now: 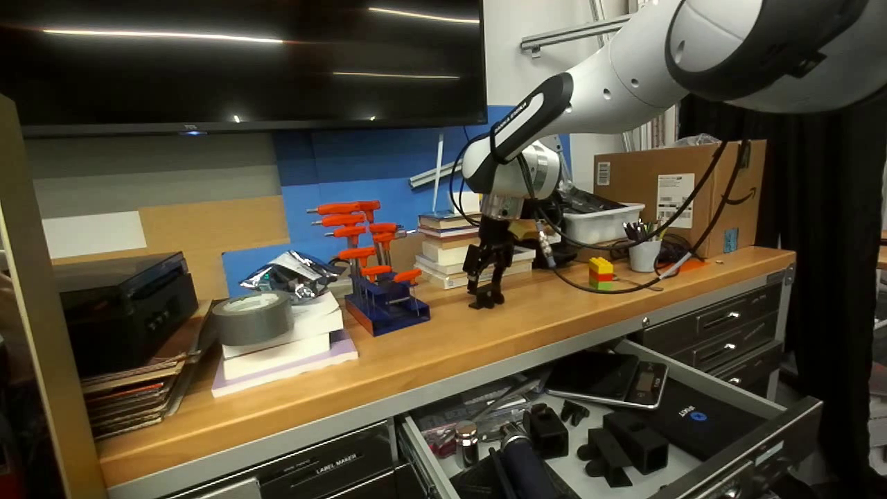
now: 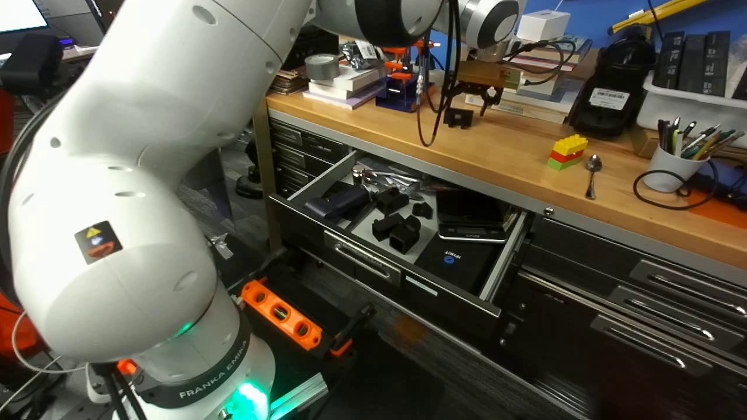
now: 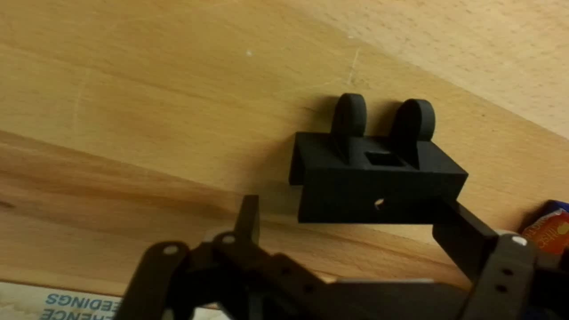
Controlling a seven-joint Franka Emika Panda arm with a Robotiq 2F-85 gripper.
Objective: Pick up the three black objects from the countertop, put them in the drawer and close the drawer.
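One black bracket-like object (image 3: 378, 191) with two rounded lugs sits on the wooden countertop (image 3: 155, 98). It also shows in both exterior views (image 1: 487, 298) (image 2: 458, 118). My gripper (image 3: 347, 209) is open just above it, pointing down. In the wrist view the right finger overlaps the object's right end; the left finger stands apart from its left side. I cannot tell whether the right finger touches it. The drawer (image 2: 461, 308) is pulled open. Chunky black pieces lie inside it, among them a block (image 1: 547, 433) and a square-holed piece (image 1: 649, 450).
A blue hex-key stand (image 1: 388, 315) stands beside the gripper, and stacked books (image 1: 443, 267) stand behind it. A toy brick stack (image 2: 567, 153), a spoon (image 2: 592, 169) and a pen cup (image 2: 671, 169) are farther along. The drawer also holds a scale (image 2: 470, 216) and tools.
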